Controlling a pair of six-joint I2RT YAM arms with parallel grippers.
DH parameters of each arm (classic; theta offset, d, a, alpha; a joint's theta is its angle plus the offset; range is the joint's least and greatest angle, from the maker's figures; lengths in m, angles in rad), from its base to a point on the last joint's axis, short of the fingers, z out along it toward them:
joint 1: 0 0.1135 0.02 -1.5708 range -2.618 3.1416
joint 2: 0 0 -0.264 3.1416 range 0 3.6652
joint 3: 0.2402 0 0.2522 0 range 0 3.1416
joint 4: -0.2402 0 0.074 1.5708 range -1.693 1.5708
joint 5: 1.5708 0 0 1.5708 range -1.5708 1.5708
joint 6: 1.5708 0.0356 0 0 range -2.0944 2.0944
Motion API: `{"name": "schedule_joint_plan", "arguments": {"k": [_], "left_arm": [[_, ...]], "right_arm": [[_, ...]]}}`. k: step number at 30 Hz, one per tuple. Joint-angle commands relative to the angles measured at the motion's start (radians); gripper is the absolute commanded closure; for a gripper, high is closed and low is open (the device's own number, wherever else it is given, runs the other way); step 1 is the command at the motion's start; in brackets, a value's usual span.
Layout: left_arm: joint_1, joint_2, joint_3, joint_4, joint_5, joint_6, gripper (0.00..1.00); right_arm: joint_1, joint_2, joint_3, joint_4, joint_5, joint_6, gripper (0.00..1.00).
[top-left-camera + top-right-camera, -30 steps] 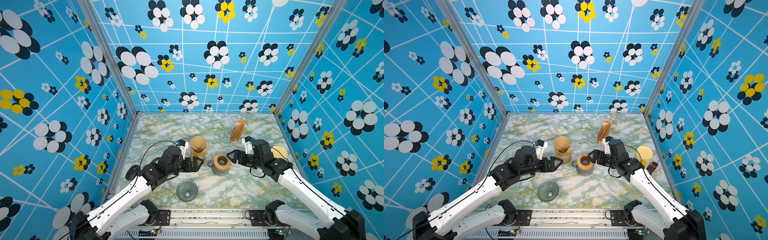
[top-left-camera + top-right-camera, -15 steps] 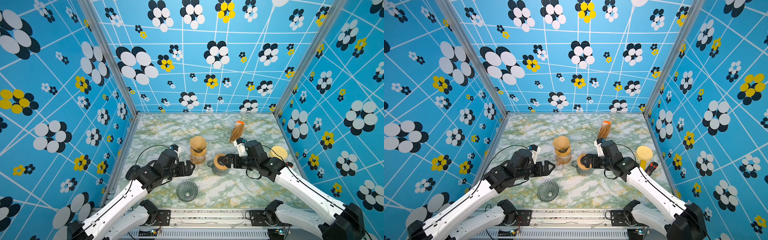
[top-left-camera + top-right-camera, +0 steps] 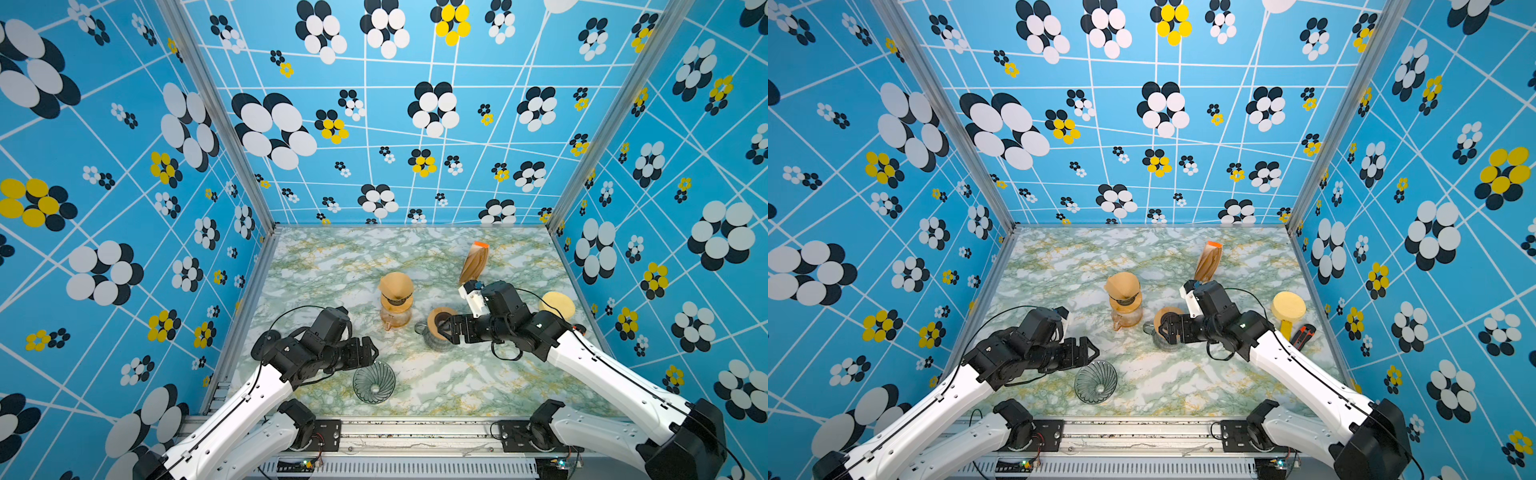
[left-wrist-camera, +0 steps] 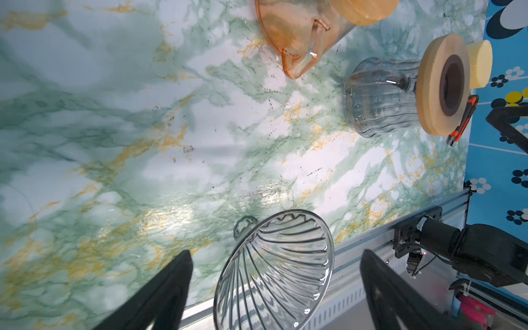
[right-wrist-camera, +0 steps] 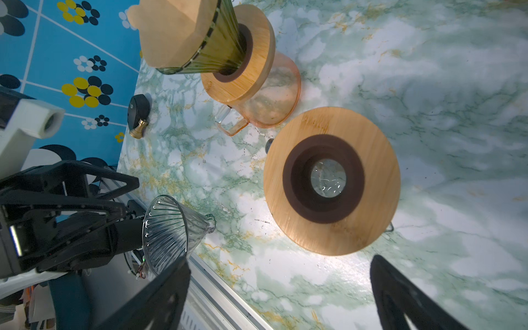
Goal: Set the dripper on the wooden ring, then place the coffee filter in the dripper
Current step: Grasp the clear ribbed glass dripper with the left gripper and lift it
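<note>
The marble counter (image 3: pixel 332 266) is carrying everything. Two arms are reaching over it. The left tool (image 3: pixel 371 352) is hanging with its jaws spread wide on either side of a clear glass dripper (image 3: pixel 374 381), and neither jaw seems to be touching it. The right tool (image 3: pixel 444 330) is also standing open and empty, hovering over the wooden ring (image 5: pixel 371 160) on a grey glass jug (image 4: pixel 380 100).

An orange jug (image 3: pixel 395 318) is standing just beside the grey one, wearing its own ring and a dark dripper (image 5: pixel 217 48). One paper filter (image 3: pixel 395 284) is sitting opened inside that dripper. The clear dripper is standing empty on its narrow end near the front edge, mouth up. A packet of filters (image 3: pixel 473 262) is standing behind the right arm.

The filter is looking light, soft and easily crushed, so pinching one upper edge gently is probably best. The clear dripper is likely stiff, slippery and fragile, so gripping across its rim looks safest.

Counting: two jugs, two rings, two drippers, one loose filter, one packet, one yellow pad (image 3: pixel 557 305), one orange cutter (image 3: pixel 1304 334), one black knob (image 5: pixel 138 110).
</note>
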Motion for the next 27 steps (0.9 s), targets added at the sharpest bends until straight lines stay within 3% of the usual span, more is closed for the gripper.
{"name": "schedule_joint_plan", "arguments": {"k": [1, 6, 10, 27], "left_arm": [[0.006, -0.022, -0.005, -0.1, 0.04, -0.032, 0.17], [0.007, -0.007, 0.009, -0.179, 0.085, -0.032, 0.23], [0.007, 0.002, 0.021, -0.229, 0.038, -0.017, 0.33], [0.012, 0.055, -0.058, -0.127, 0.116, -0.023, 0.51]], "right_arm": [[0.008, -0.032, 0.002, -0.026, -0.04, -0.019, 0.01], [0.008, -0.035, 0.001, -0.016, -0.052, -0.013, 0.01], [0.007, -0.034, -0.004, 0.004, -0.063, -0.006, 0.01], [0.008, -0.019, -0.027, 0.03, -0.068, 0.011, 0.01]]}}
